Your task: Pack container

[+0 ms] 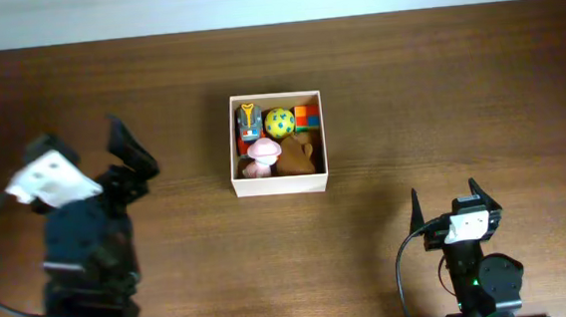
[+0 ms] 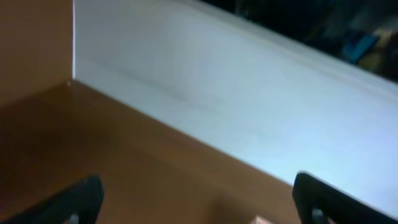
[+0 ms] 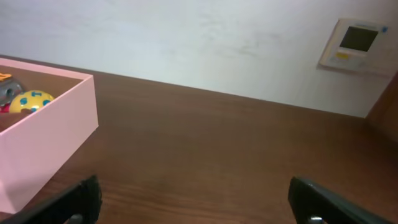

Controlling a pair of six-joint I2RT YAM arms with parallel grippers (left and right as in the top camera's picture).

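I see the square, shallow pink-walled cardboard container (image 1: pixel 280 186) sitting near the middle of the dark brown wooden table (image 1: pixel 458 86), towards its far edge. It holds several small toys: a yellow ball with blue dots (image 1: pixel 280 123), an orange and red block (image 1: pixel 307 114) beside it in the far right corner, a grey and yellow figure (image 1: pixel 248 121) at the far left, a pink rounded toy (image 1: pixel 260 156) and a brown lump (image 1: pixel 298 155) in the near half. The brown one may be a soft animal, but from overhead I cannot make out its shape.

My left gripper (image 1: pixel 72 141) hangs over the table well to the left of the container, jaws spread wide and nothing between them. My right gripper (image 1: pixel 444 195) sits near the front right, also apart from the container, jaws wide and empty.

The right wrist camera catches the container's wall (image 3: pixel 43 143) at its left edge, with the dotted ball (image 3: pixel 30 101) showing over the rim. A pale wall panel with a small screen (image 3: pixel 356 43) hangs on the white wall beyond.
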